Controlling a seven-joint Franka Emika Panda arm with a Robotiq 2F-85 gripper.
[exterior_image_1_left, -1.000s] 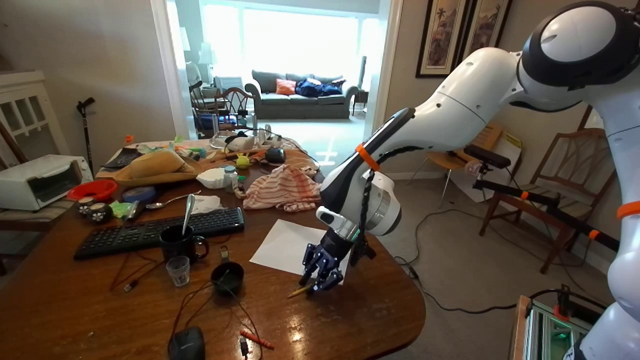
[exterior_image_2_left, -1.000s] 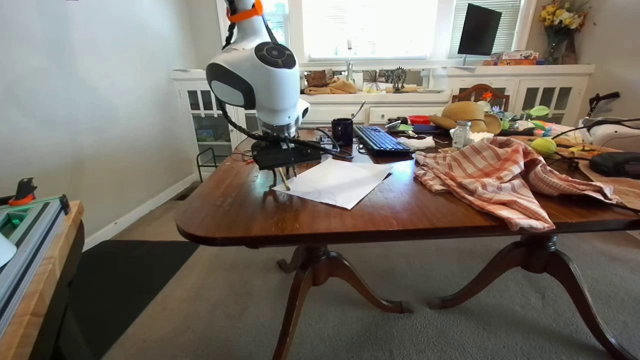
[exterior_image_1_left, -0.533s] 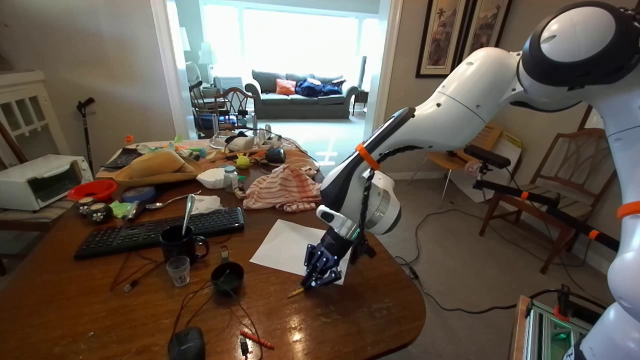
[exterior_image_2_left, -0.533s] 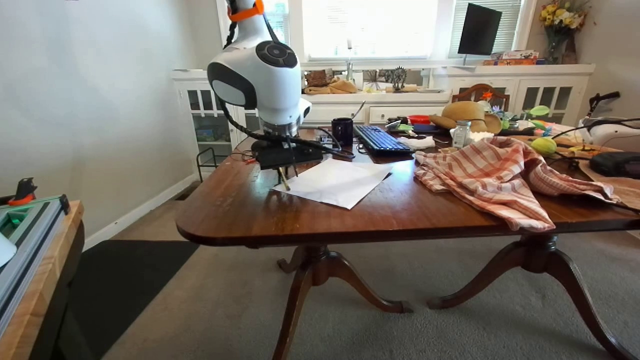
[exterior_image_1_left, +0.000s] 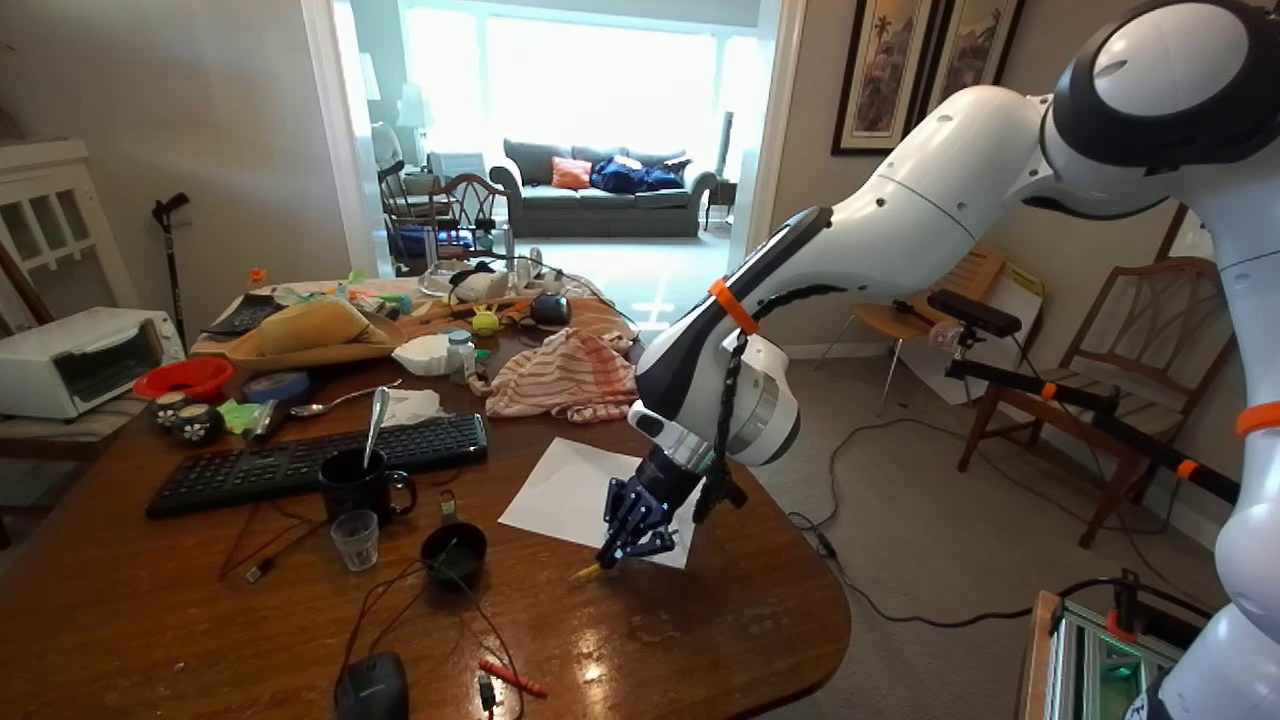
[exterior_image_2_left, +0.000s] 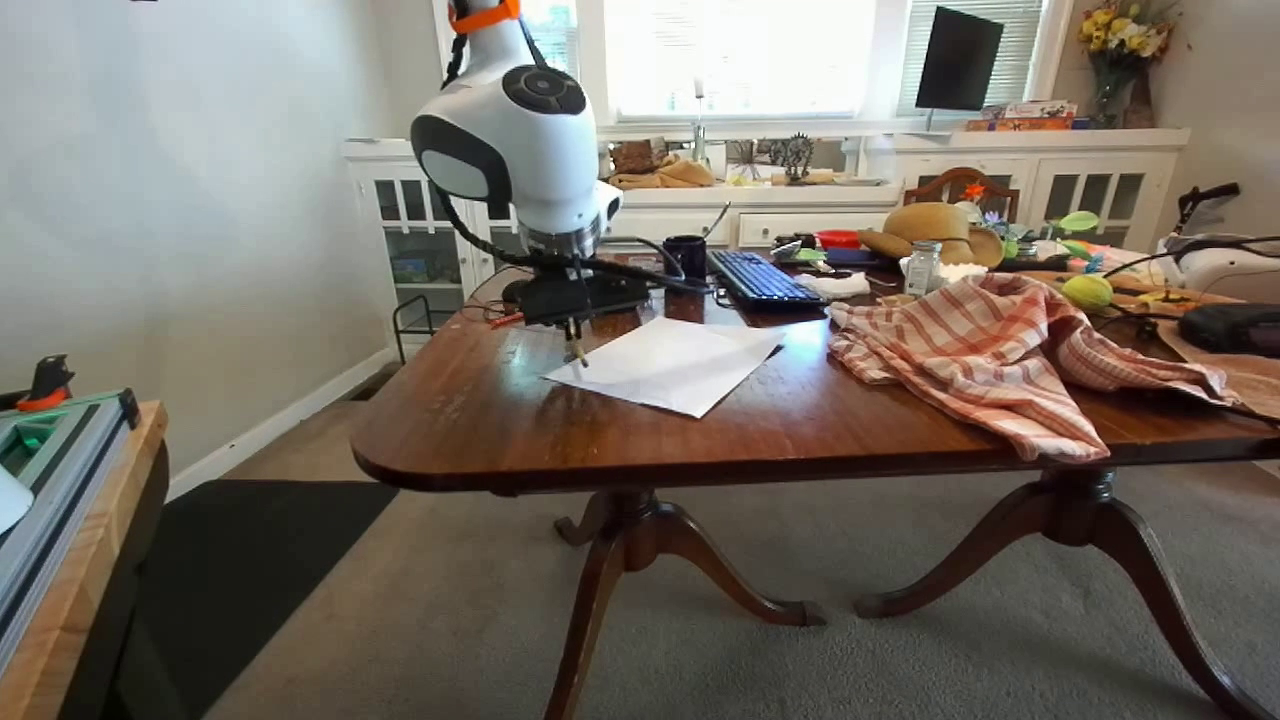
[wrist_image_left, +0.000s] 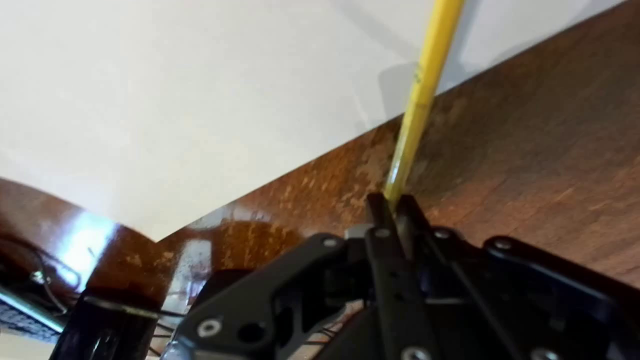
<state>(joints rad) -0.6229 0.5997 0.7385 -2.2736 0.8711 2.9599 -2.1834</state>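
Observation:
A yellow pencil (wrist_image_left: 422, 90) is pinched between the fingertips of my gripper (wrist_image_left: 392, 201), and its long shaft points up and away in the wrist view. The jaws are drawn together around it, its near end hidden down between the fingers. In an exterior view, one end of the pencil (exterior_image_1_left: 584, 573) sticks out past the dark gripper (exterior_image_1_left: 606, 562), just over the wooden table. A white sheet of paper (exterior_image_2_left: 672, 365) lies flat right beside and partly beneath the gripper. The pencil crosses above the paper's edge in the wrist view.
Near the gripper stand a black measuring cup (exterior_image_1_left: 455, 555), a clear plastic cup (exterior_image_1_left: 356, 540) and a black mug (exterior_image_1_left: 352, 490) holding a spoon. A keyboard (exterior_image_1_left: 320, 462), a mouse (exterior_image_1_left: 373, 688), a red marker (exterior_image_1_left: 512, 678) and a striped cloth (exterior_image_1_left: 565, 378) lie around. The table edge (exterior_image_1_left: 835, 650) is close.
The fingers have come together on the pencil. Since half a second ago, the gripper and pencil have risen slightly, and the pencil's angle has shifted a little.

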